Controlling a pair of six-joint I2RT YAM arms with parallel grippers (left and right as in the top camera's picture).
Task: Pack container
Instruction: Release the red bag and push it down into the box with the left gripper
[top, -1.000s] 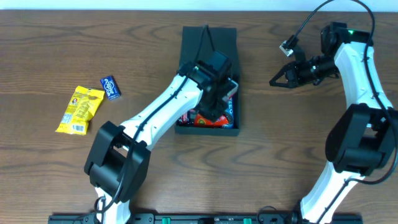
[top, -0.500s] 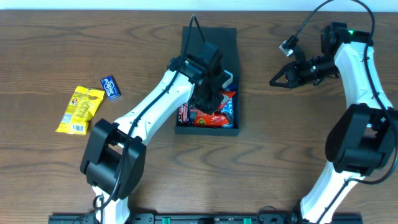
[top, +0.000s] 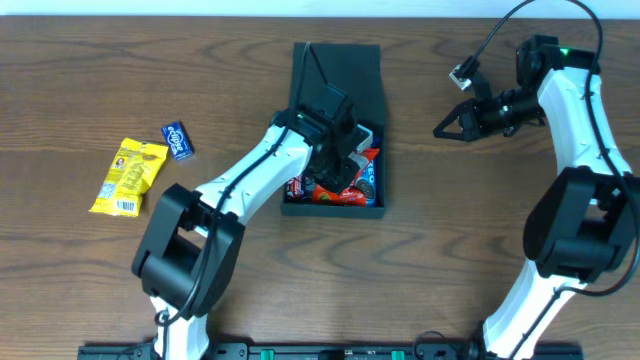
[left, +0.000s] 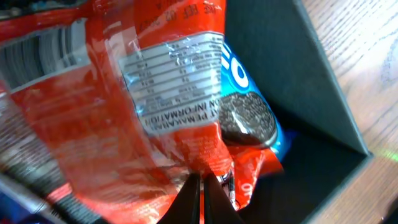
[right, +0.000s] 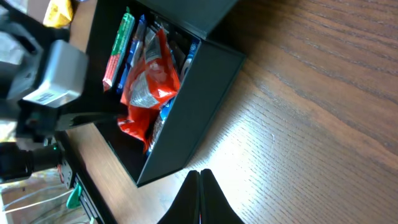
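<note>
- Counter (top: 100, 290) of brown wood holds everything.
- The black container (top: 335, 210) sits in the middle of the counter. It is open, and its near wall faces the robot.
- In the near end of the container lies a red packet (top: 345, 195). A blue cookie packet (top: 368, 182) is on its right side, touching it. A green packet (right: 118, 53) is in there too.
- The left tool (top: 338, 165) reaches down into the container. Its two fingers are closed tight, with the tips right at the red packet. I cannot tell if they pinch it.
- A yellow packet (top: 128, 176) lies flat, well to the left of the container. A small blue packet (top: 178, 139) lies near its far corner.
- The right tool (top: 440, 130) is off to the right of the container, well apart from it, and points toward it. Its fingers are closed with nothing between them.
- The container's lid (top: 340, 65) is folded back at the far end.
</note>
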